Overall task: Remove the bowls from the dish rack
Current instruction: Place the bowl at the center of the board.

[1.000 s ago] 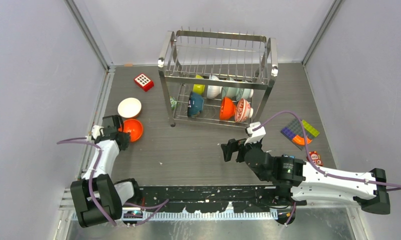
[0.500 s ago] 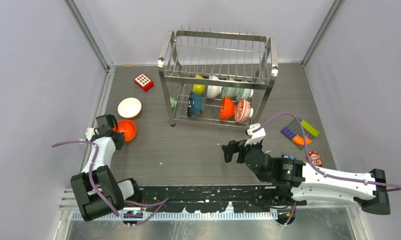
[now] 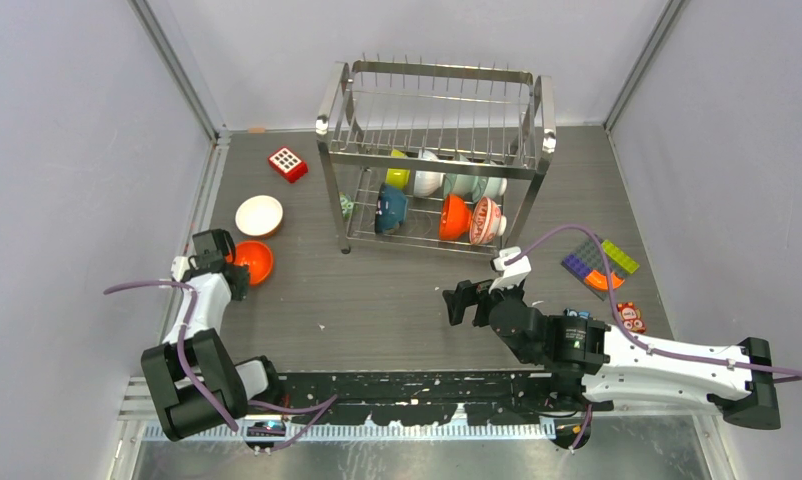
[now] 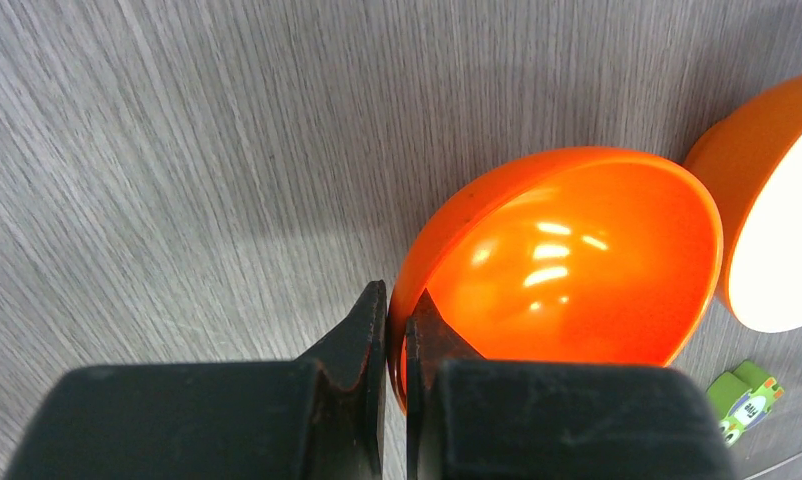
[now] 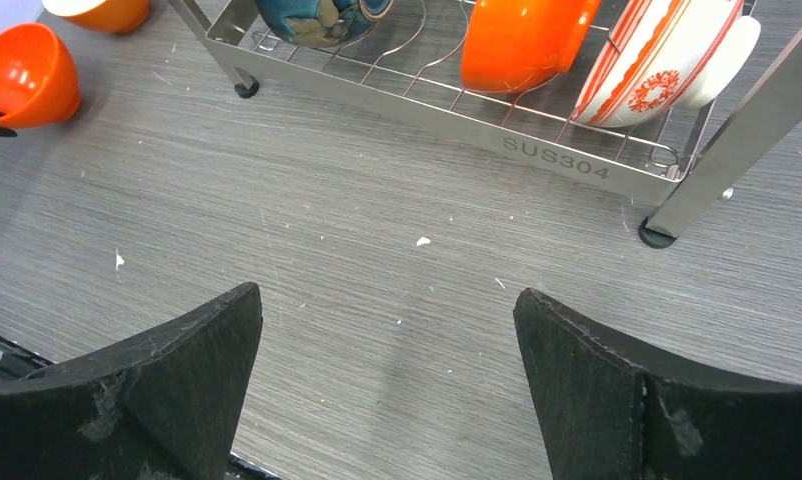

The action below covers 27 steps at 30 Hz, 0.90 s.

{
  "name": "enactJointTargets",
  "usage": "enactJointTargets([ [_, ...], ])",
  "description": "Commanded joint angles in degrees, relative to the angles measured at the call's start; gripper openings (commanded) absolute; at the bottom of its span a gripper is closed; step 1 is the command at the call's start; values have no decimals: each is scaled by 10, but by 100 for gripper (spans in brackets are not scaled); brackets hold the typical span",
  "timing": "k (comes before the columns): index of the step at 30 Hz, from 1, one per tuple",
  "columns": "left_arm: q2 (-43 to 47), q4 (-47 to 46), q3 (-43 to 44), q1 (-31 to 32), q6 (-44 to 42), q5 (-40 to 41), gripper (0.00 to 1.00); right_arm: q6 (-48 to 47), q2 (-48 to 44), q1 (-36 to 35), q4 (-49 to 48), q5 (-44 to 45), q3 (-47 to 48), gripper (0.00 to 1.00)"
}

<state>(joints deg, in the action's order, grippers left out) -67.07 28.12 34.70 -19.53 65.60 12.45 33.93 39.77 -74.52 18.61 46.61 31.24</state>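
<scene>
The unloading is begun but far from finished. Two bowls are out of the rack [image 3: 437,150] and lie at the left of the frame: a white bowl [image 3: 259,214] on the bench [image 3: 377,290], and just below it an orange bowl [image 3: 254,260]. On the lower tier of the rack I count at least six more: a yellow bowl [image 3: 399,175], a pale bowl [image 3: 426,178], a teal bowl [image 3: 467,183], a dark blue bowl [image 3: 390,208], a second orange bowl [image 3: 454,216] and a patterned bowl [image 3: 486,220]. Something green at the left end of the tier is too hidden to name. The left arm [image 3: 199,305] reaches up along the left edge of the bench. The left jaws are clamped on the near rim of the orange bowl, which is tilted; whether it touches the bench I cannot tell. I judge it is about to be released beside the white bowl. The right arm [image 3: 657,360] stretches from the lower right toward the centre, low before the rack. The right jaws stand wide apart and empty, facing the second orange bowl and the patterned bowl.
</scene>
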Motion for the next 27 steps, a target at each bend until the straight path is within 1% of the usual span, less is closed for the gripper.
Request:
enactJointTargets([
  [1,-2,1,21,-4,3,16,2,3,-4,-2,-20,10,4,100],
  [6,-2,8,19,-3,-4,19,8,0,5,-3,-20,5,10,100],
  [12,-2,11,19,-4,-6,14,18,-1,13,-3,-18,6,18,100],
  [20,7,18,19,-4,-11,12,29,-4,12,-2,-12,12,25,100],
  [24,21,27,25,-3,-20,11,39,-7,8,-3,-10,15,25,100],
  [27,37,35,31,-4,-28,9,49,-8,9,-3,-7,17,26,100],
])
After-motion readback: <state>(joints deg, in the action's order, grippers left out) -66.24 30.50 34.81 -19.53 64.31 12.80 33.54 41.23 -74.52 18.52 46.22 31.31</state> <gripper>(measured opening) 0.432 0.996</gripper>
